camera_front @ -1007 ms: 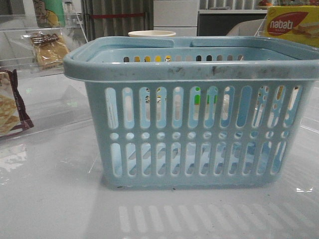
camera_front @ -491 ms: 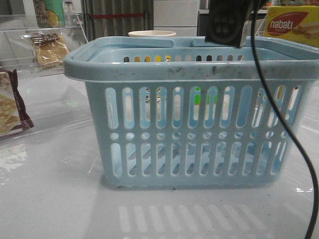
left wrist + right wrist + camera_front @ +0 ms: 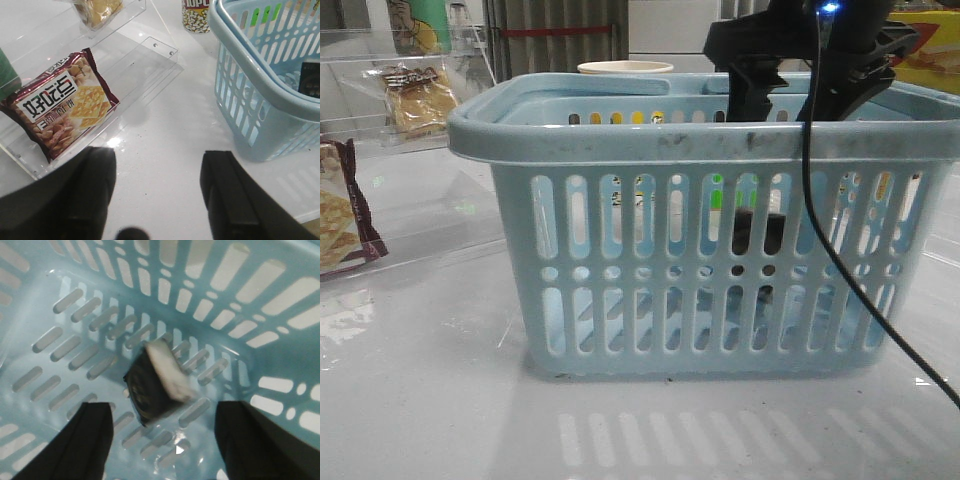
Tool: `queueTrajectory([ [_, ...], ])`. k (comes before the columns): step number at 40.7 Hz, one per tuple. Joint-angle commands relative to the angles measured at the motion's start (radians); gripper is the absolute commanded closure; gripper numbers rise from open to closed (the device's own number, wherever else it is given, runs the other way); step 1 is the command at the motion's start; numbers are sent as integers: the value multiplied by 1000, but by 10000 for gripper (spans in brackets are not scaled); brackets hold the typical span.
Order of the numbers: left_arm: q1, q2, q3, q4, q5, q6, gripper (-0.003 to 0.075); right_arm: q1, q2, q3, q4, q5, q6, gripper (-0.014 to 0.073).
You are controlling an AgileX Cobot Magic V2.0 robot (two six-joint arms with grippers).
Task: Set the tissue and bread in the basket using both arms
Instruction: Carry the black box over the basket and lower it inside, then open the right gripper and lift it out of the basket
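The bread (image 3: 417, 98), a small clear plastic packet of golden-brown slices with a dark brown label band, lies on a clear plastic shelf (image 3: 440, 210) to the left of the big light-blue plastic basket (image 3: 710, 150) and further back. It is not in the basket yet. It looks light and soft, and the wrap looks slippery and crinkly. I think a hard squeeze would squash it, so a gentle pinch across the middle of the packet seems best.

Nearer on that shelf, also left of the basket, lies a bigger maroon packet of pale crackers (image 3: 62, 105). The left gripper (image 3: 157, 195) hangs over the white table (image 3: 165, 125) between this packet and the basket. Its two black fingers are spread wide apart and hold nothing.

A round cream lid (image 3: 625, 68) peeks up behind the basket.

Inside the basket, a small dark packet with a white end (image 3: 155, 382) is falling tilted toward the floor. This may be the tissue, but I cannot be sure. The right gripper (image 3: 165, 440) hangs over it inside the basket. Its fingers are spread wide and touch nothing.

Behind the basket on the right sits a yellow box (image 3: 935, 50).

Half a second ago only a bit of the right arm showed above the rim, and no dark shape showed through the slots. Now the arm is lower and the dark packet shows through the basket's side.
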Motion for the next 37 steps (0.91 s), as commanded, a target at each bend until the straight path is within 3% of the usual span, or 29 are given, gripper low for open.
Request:
queueTrajectory([
  [1, -7, 7, -28, -10, -73, -10, 288, -1, -63, -27, -3, -66, -7, 22],
  [13, -7, 7, -28, -10, -73, -10, 288, 37, -283, 33, -4, -108, -57, 22],
  [37, -7, 7, -28, -10, -73, -10, 288, 53, -894, 442, -39, -99, -59, 22],
])
